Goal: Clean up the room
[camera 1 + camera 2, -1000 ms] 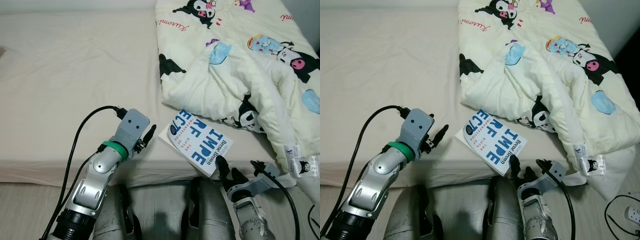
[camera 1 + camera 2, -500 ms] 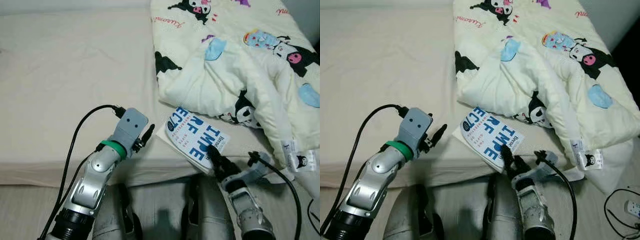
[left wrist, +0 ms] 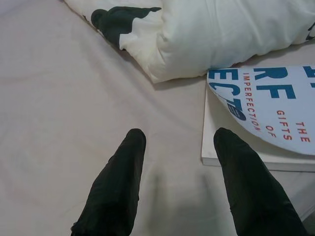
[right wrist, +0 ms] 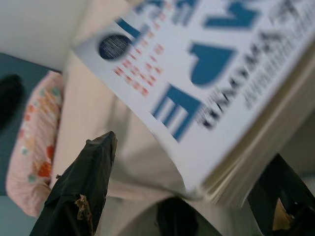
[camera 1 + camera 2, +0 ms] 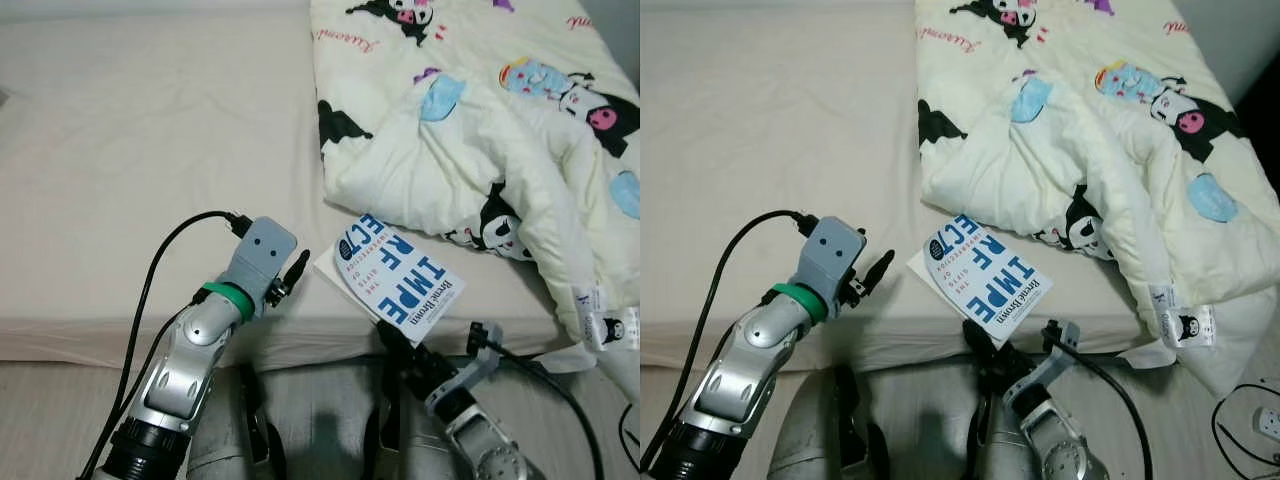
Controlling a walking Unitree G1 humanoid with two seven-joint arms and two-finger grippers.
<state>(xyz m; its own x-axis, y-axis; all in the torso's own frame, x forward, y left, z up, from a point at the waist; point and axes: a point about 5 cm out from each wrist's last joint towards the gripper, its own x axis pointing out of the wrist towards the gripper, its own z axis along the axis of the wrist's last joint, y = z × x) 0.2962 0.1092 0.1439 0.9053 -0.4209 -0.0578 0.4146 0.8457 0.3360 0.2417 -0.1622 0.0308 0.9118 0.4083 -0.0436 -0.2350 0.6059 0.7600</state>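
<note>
A white paperback book [image 5: 398,281] with large blue lettering lies on the bed [image 5: 140,150], at the front edge, with one corner projecting slightly past that edge. Its far end lies just beside the lower fold of a cream quilt [image 5: 480,130] printed with cartoon characters. The quilt is bunched over the right half of the bed, and one portion hangs over the front right corner with a label showing.

The left tool [image 5: 294,273] hovers over the front edge of the bed, just to the left of the book. In the left wrist view, its two black fingers [image 3: 115,187] are spread apart with bare sheet between them. They hold nothing, and the nearest corner of the book [image 3: 256,123] lies beside one finger without contact.

The right tool [image 5: 985,350] is below the front edge of the bed, directly under the overhanging corner of the book. In the right wrist view, its fingers [image 4: 81,189] are spread wide, one on each side of the book's page edge [image 4: 246,162]. The frame is blurred, and contact between fingers and book cannot be confirmed.

A pink patterned cushion [image 4: 29,147] lies near the far side of the bed in the right wrist view.
</note>
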